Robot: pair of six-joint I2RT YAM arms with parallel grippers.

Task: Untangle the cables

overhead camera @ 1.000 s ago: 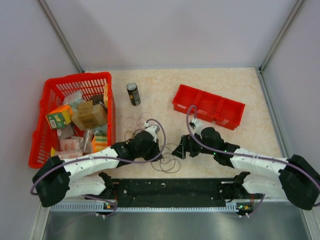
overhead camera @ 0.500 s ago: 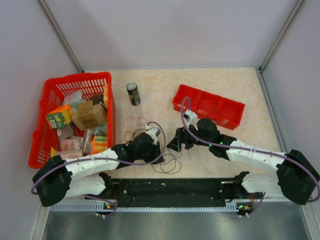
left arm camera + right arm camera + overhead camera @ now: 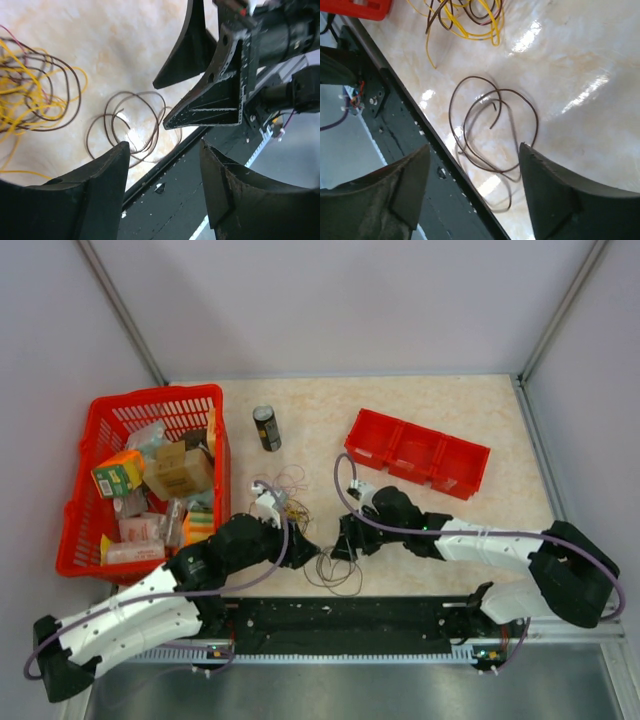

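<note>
The cables lie in two groups on the marble table. A tangle of yellow and dark brown cables (image 3: 284, 496) (image 3: 31, 95) (image 3: 470, 20) sits left of centre. A separate dark brown cable (image 3: 338, 586) (image 3: 127, 127) (image 3: 470, 78) curls in loops by the front rail. My left gripper (image 3: 302, 546) (image 3: 164, 145) is open with nothing between its fingers, hanging over the table beside the brown loops. My right gripper (image 3: 342, 542) (image 3: 474, 146) is open just above the brown loops, and its fingers (image 3: 215, 105) show in the left wrist view close to my left gripper.
A red basket (image 3: 110, 415) full of packets stands at the left. A dark can (image 3: 266, 427) stands behind the tangle. A red three-compartment tray (image 3: 418, 452) lies at the back right. The black rail (image 3: 340, 615) runs along the table's near edge.
My left gripper has opened and drawn back off the tangle, which now shows. My right gripper has moved left and nearer, over the brown loops, its jaws a little narrower.
</note>
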